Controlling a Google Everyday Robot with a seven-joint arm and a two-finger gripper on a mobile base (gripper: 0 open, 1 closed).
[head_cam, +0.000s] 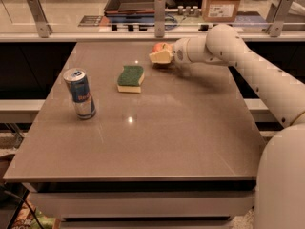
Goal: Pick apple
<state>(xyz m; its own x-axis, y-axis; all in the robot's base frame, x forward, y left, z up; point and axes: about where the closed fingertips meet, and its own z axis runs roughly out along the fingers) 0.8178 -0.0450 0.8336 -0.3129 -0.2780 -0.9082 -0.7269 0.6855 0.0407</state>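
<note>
The apple (159,46) is small and red-orange. It sits at the far side of the table, right of the green sponge (131,77). Only its top shows, because my gripper (161,56) is right at it and covers its lower front. The gripper reaches in from the right on the white arm (224,44) and sits low over the table.
A blue and silver drink can (80,93) stands upright at the left of the grey table (157,142). Behind the table's far edge is a rail with metal posts (159,9), a dark tray (136,0) and a cardboard box (221,2).
</note>
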